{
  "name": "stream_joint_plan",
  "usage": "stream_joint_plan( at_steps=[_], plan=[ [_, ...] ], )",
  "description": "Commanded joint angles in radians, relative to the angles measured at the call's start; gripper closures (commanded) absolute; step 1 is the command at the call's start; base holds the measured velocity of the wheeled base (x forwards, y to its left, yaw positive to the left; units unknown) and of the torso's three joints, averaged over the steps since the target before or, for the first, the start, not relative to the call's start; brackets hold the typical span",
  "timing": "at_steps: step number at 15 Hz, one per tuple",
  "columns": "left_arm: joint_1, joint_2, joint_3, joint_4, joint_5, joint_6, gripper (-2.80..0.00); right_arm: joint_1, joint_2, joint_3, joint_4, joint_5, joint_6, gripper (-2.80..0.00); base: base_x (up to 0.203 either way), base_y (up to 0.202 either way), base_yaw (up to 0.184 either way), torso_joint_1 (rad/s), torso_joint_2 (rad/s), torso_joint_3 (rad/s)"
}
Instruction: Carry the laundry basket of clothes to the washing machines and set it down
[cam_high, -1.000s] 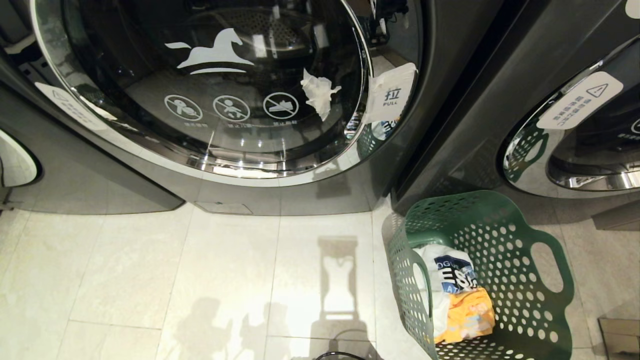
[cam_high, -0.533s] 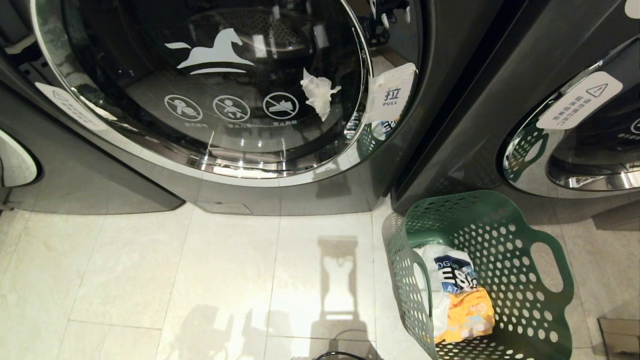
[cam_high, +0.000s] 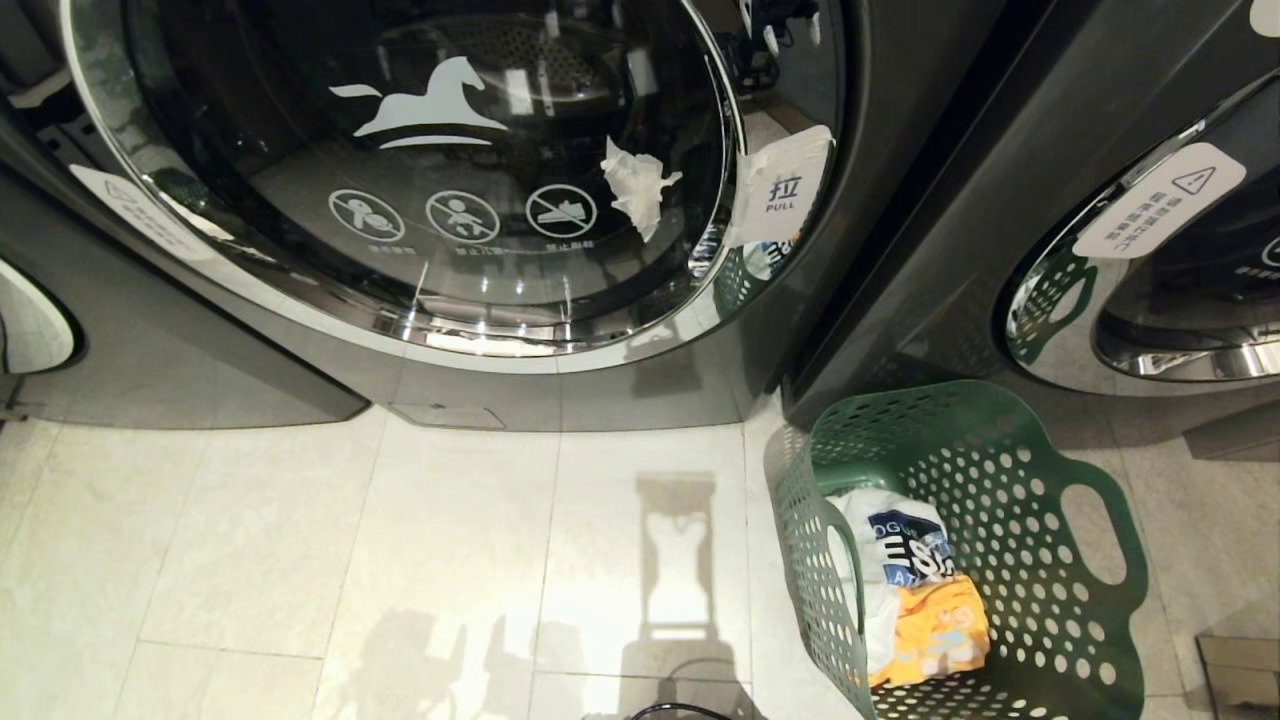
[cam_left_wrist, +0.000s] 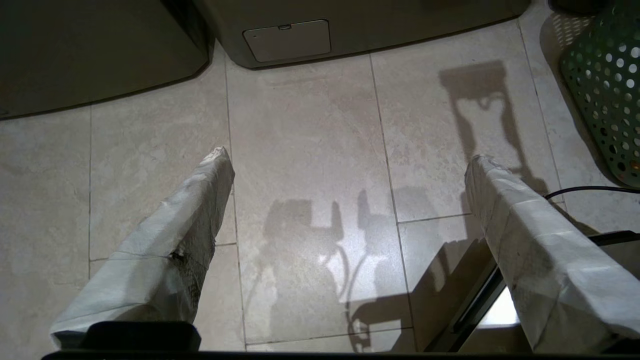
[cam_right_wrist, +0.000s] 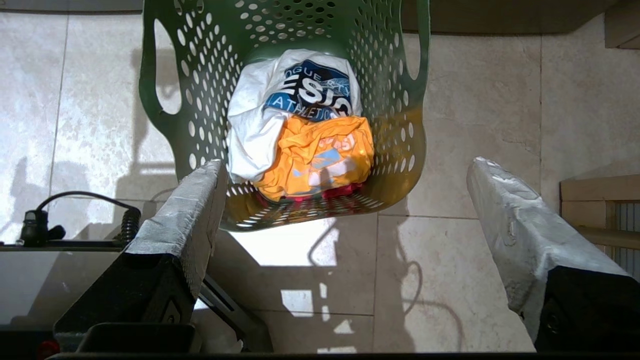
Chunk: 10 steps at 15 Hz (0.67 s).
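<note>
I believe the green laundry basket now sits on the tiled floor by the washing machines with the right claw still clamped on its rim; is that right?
Not quite. The laundry basket does sit on the floor by the washing machines, but the right claw is open and clear of its rim, as the right wrist view shows.

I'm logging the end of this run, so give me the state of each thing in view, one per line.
Dark green perforated plastic laundry basket: upright on the tiled floor, released.
Clothes: heaped inside the basket.
Dark grey front-loading washing machines: round glass doors closed.
Left gripper: open, empty, above bare floor.
Right gripper: open, empty, above the basket.
</note>
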Motion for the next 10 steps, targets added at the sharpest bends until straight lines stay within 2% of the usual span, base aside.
stream_joint_plan(
  at_steps=[1,6,8,10],
  plan=[
    [0.0,0.0,0.014,-0.025,0.0,-0.001,-2.8,0.001,0.002,0.0,0.0,0.001,0.001,-2.8,0.0,0.0,0.0,0.0,0.0,0.0],
    [-0.001,0.0,0.022,-0.041,0.02,-0.013,-2.8,0.0,0.003,0.002,0.0,-0.001,-0.022,-2.8,0.0,0.0,0.0,0.0,0.0,0.0],
    [0.001,0.0,0.022,-0.04,0.029,-0.051,-2.8,0.001,0.003,0.004,0.0,0.006,-0.088,-2.8,0.0,0.0,0.0,0.0,0.0,0.0],
    [0.0,0.0,0.022,-0.04,0.057,-0.121,-2.8,0.001,0.003,0.005,0.0,0.019,-0.126,-2.8,0.0,0.0,0.0,0.0,0.0,0.0]
  ],
)
